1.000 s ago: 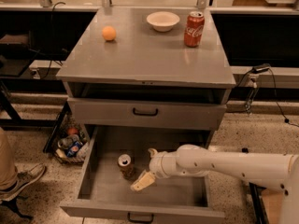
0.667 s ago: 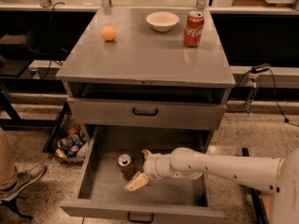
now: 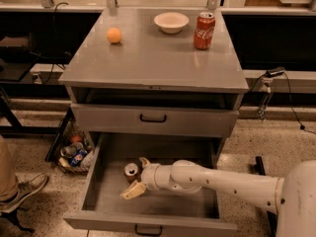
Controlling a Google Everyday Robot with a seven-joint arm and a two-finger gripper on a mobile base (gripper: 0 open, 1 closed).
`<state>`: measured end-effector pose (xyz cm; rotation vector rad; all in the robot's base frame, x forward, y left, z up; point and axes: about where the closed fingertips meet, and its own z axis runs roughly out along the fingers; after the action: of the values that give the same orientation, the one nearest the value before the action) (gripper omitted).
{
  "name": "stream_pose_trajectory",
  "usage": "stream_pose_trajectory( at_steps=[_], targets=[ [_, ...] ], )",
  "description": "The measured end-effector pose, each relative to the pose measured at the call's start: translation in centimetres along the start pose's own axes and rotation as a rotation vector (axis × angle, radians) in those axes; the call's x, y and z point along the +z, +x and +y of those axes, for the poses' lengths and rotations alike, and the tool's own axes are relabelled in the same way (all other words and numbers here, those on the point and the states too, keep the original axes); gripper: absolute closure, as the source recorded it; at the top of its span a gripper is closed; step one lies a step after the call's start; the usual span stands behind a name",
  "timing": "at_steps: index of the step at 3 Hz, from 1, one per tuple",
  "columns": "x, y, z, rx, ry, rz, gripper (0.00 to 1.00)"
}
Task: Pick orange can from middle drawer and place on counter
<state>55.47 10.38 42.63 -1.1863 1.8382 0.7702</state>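
Scene: the robot's white arm reaches into the open drawer [image 3: 148,222], the lowest of the grey cabinet.
Orange can [image 3: 131,170]: upright on the drawer floor, left of centre, silver top showing.
Gripper [image 3: 137,177]: low inside the drawer, spread wide, one finger on either side of the can.
Step in hand: likely closing on the can.
Doing it well: centre the can, squeeze squarely, lift clear of the drawer above [image 3: 153,118].
Destination: the counter [image 3: 153,58], beside ball [image 3: 114,35], bowl [image 3: 171,21] and Coca-Cola can [image 3: 204,30].
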Motion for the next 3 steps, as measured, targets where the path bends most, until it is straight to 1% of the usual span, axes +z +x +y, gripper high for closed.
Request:
stream_pose_trajectory(
  at_steps=[1,2,3],
  targets=[
    [1.3,-0.4,0.2,-0.001,-0.012,-0.031,0.27],
    [1.8,-0.8,0.3,-0.006,-0.024,-0.063,0.5],
    [0.6,-1.6,-0.1,0.015,-0.047,-0.156,0.73]
  ],
)
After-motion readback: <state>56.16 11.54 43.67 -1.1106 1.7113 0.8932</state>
